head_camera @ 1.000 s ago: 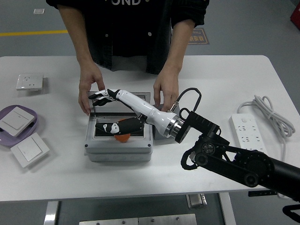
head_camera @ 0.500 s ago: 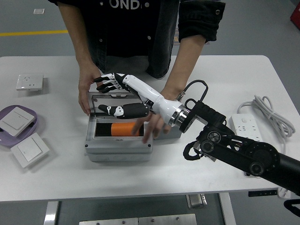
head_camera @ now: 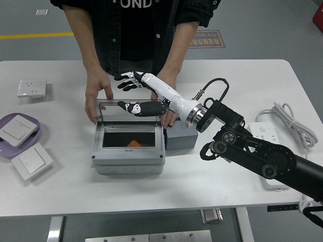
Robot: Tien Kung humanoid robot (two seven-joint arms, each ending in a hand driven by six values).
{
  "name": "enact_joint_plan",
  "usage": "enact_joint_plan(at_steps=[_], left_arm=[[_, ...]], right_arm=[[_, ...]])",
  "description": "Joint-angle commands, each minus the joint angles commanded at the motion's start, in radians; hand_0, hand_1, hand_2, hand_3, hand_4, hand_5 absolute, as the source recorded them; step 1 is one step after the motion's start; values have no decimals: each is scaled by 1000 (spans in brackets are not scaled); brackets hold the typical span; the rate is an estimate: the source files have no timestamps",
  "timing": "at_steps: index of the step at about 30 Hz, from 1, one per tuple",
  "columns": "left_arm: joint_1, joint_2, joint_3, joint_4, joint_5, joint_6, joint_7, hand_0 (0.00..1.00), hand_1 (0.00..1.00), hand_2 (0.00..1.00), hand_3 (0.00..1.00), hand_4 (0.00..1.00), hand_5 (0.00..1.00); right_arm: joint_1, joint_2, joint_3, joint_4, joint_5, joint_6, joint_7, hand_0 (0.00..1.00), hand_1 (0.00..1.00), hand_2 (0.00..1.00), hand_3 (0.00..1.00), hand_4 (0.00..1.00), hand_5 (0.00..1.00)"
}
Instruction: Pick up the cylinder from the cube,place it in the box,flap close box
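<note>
The grey box (head_camera: 127, 160) stands mid-table with its clear flap (head_camera: 112, 115) raised at the back. The orange cylinder (head_camera: 133, 143) lies inside, only partly visible. The dark grey cube (head_camera: 180, 139) stands against the box's right side. My right hand (head_camera: 125, 94) is open and empty, with its fingers (head_camera: 126, 80) spread above the flap's top edge and its thumb in front of the flap. A person's hand (head_camera: 97, 93) holds the flap's left edge. The person's other hand (head_camera: 168, 115) rests at its right edge, above the cube.
A white power strip (head_camera: 267, 140) and its coiled cable (head_camera: 292, 123) lie at the right. At the left are a purple plate (head_camera: 36, 135) bearing a switch plate (head_camera: 16, 129), another switch plate (head_camera: 31, 161) and a white socket (head_camera: 31, 88). The person stands at the far edge.
My right hand let go of the cylinder in the box, then drew back to the flap's top edge. The person's hand moved from the box's front to the flap's right edge.
</note>
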Motion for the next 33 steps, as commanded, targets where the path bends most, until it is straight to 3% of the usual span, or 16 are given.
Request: enact_joint_plan(at_steps=[6,16,22,28,33], left_arm=[[-5,1,-2,0,0,1,-1,707,714,717,768,719,122],[-9,-6,-6,-1,6,3,0,707,712,716,765,720,133],[-12,-11,-16,-3,17,3,2,706,712,715,763,718,142],[-13,-11,-30,-4,27,3,2,705,710,714,764,721,147],[-13,-10,-44,-5,35,5,3,704,710,715,762,718,155]], right_arm=[[28,-12,-43,-85,48,0,8,836,726,724,792,680,229],[22,-29,-87,-82,78,-1,16,835,725,723,781,670,222],[7,-47,-96,-34,76,-5,17,830,724,722,779,667,224],[-11,-89,-112,60,84,-10,15,825,723,719,776,666,235],[-24,-117,-134,129,66,17,-8,803,715,719,771,661,234]])
